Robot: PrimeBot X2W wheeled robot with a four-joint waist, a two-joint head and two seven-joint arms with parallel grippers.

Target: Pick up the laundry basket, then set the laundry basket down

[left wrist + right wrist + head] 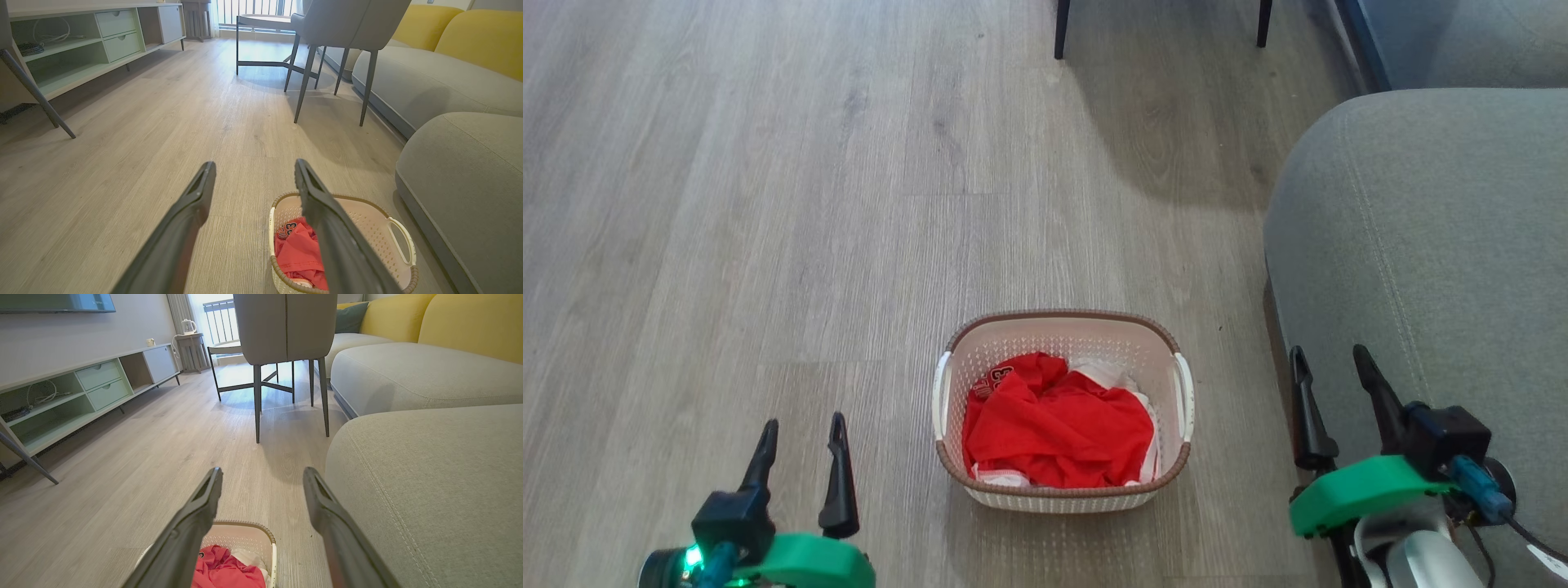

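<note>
Head view: where's the cream-white perforated plastic laundry basket (1058, 498)?
— Lower centre, on grey wood-plank floor (768, 204); bare boards to its left, a grey fabric sofa (1421, 245) edge near its right.
— Grippers?
— Both gape empty: left gripper (804, 421) lower left, right gripper (1328, 351) lower right.

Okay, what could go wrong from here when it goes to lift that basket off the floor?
1. The left gripper and right gripper are open and apart from the basket. Its handles look thin, so a finger could miss or slip off.
2. The right gripper is close to the sofa and may brush it while swinging in.
3. If one side rises first, the basket could tilt and spill the red clothes.
</note>
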